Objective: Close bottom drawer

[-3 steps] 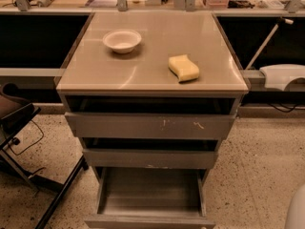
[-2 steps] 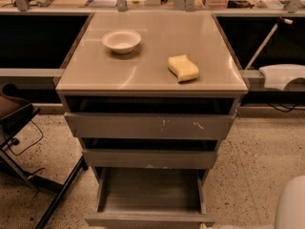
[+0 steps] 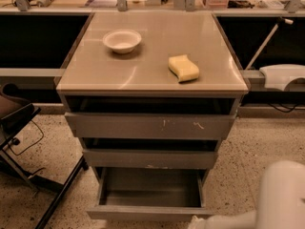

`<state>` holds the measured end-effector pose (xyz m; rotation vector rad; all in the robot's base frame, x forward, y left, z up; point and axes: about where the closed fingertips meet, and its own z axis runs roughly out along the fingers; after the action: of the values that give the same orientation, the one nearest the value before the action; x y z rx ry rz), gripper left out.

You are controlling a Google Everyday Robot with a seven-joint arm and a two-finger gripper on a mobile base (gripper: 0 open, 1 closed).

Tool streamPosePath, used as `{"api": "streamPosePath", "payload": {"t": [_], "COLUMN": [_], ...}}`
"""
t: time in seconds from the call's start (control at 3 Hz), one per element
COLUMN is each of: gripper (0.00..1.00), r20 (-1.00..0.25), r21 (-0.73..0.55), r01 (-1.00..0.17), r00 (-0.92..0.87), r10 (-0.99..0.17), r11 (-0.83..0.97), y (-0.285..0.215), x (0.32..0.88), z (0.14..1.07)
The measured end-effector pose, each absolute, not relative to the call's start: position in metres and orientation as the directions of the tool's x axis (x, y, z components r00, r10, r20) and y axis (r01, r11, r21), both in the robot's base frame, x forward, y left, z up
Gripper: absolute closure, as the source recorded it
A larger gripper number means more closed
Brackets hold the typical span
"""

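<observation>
Frame 9 o'clock: dark chair frame point(image 3: 28, 147) on the speckled floor point(image 3: 248, 156), just beside the bench's point(image 3: 143, 73) left side, with a thin cable looped under it.

Bench top, 10 o'clock: white bowl point(image 3: 122, 40), upright. It sits well apart from the sponge.

Bench centre, front face: three grey drawers with no handles, all partly out.
- Top drawer point(image 3: 150, 126): widest, white scratch marks right of centre, out a little, dark gap above it.
- Middle drawer point(image 3: 150, 159): narrower, pale chip on its lower edge, out a bit less than the top one.
- Bottom drawer point(image 3: 150, 213): narrowest, at frame 6 o'clock, out the furthest of the three. Its shallow grey box interior is in full view from above, and its plain front is near the frame's lower edge.

Bench top, 3 o'clock: yellow sponge point(image 3: 183, 67), lying flat and skewed to the bench edges.

Frame 5 o'clock: hand point(image 3: 198, 222), white, at the lower edge and just beside the bottom drawer's front right corner. Contact with the front: cannot tell. Whether it is open or closed, or holding anything: cannot tell.

Behind it, the white arm point(image 3: 281, 194) fills the lower right corner.

Frame 3 o'clock: a white object point(image 3: 283, 75) on the ledge beside the bench.
</observation>
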<state>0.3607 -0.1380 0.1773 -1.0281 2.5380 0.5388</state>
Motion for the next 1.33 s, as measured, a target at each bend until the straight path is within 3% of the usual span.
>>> {"api": "streamPosePath", "payload": {"t": [0.33, 1.0, 1.33], "gripper": [0.0, 0.0, 0.0], "r20": [-0.457, -0.493, -0.493], "r21": [0.201, 0.198, 0.198], "r01": [-0.724, -0.78, -0.78], "r00": [-0.665, -0.603, -0.603], "r10": [-0.591, -0.627, -0.627], "r11": [0.66, 0.594, 0.594], "y": [-0.123, -0.038, -0.038], "x": [0.38, 0.465, 0.465], "z": [0.182, 0.196, 0.196]}}
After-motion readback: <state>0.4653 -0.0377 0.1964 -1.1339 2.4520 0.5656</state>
